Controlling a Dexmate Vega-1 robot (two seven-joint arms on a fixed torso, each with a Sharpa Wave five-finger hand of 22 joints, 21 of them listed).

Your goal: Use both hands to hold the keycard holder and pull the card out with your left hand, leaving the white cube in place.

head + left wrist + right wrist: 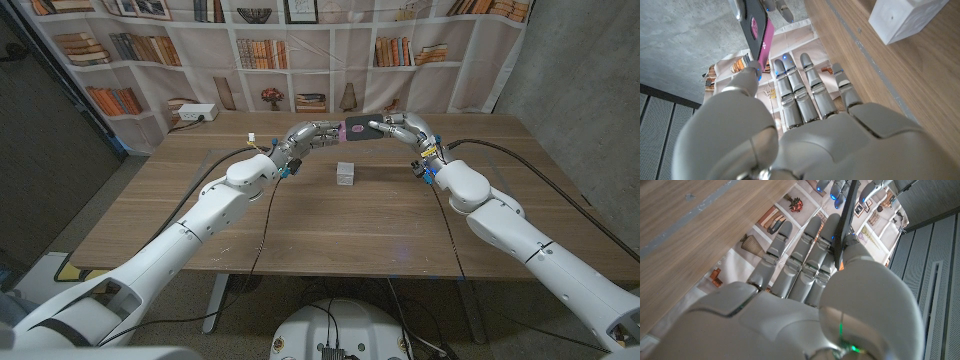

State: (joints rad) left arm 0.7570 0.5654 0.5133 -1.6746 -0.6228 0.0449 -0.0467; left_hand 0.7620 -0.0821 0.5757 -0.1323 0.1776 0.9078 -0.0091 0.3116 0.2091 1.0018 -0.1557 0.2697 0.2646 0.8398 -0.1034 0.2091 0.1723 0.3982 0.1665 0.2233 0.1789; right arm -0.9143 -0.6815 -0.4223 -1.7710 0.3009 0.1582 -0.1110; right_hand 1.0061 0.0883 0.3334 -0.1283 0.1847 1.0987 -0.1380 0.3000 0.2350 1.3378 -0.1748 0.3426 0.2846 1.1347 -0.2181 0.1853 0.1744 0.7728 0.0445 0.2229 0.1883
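Observation:
Both hands are raised above the far middle of the table. My right hand (407, 129) grips the dark keycard holder (370, 129) between thumb and fingers; the holder (846, 217) shows edge-on in the right wrist view. A pink card (352, 129) sticks out of the holder toward my left hand (308, 134), which is open around its end. In the left wrist view the pink card (766, 39) leaves the dark holder (752, 19) and sits between the thumb and a fingertip. The white cube (346, 173) stands on the wood below the hands, apart from both, and the cube (905, 17) shows beside the left hand.
A white power strip (194, 114) lies at the table's back left, with a small pale object (250, 138) near the left forearm. Black cables run along both arms. A bookshelf backdrop hangs behind the table's far edge (450, 113).

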